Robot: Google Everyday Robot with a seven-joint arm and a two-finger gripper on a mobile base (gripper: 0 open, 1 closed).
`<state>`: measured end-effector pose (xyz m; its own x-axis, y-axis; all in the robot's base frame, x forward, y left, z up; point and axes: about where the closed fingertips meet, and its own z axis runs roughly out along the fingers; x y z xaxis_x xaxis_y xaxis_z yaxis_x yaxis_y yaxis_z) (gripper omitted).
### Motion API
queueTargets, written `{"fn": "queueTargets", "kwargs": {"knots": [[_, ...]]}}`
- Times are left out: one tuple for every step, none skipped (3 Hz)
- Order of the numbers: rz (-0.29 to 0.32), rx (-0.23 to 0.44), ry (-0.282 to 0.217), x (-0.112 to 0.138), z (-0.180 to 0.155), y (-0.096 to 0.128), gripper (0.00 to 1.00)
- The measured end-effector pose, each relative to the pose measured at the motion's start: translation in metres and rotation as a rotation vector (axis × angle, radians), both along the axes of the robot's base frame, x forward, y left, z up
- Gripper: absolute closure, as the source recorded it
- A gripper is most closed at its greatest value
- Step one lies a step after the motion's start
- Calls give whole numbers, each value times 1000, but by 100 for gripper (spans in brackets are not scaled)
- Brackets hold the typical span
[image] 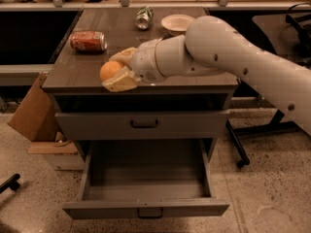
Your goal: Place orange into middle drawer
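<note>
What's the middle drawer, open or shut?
Open: middle drawer pulled out, inside showing. Pincer holds the orange over the cabinet top.

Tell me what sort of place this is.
Likely an office or lab: a drawer cabinet, a chair base, a cardboard box. The gripper, shut on the orange, is over that cabinet.

Dim warm light; hand (112,71) over tabletop (80,68)
</note>
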<state>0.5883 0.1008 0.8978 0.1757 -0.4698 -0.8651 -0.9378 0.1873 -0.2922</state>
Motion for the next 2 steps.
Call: {"fn": "queueTargets", "kwargs": {"knots": [[31, -24, 17, -37, -35, -9, 100], [56, -36, 69, -51, -71, -15, 100]]}}
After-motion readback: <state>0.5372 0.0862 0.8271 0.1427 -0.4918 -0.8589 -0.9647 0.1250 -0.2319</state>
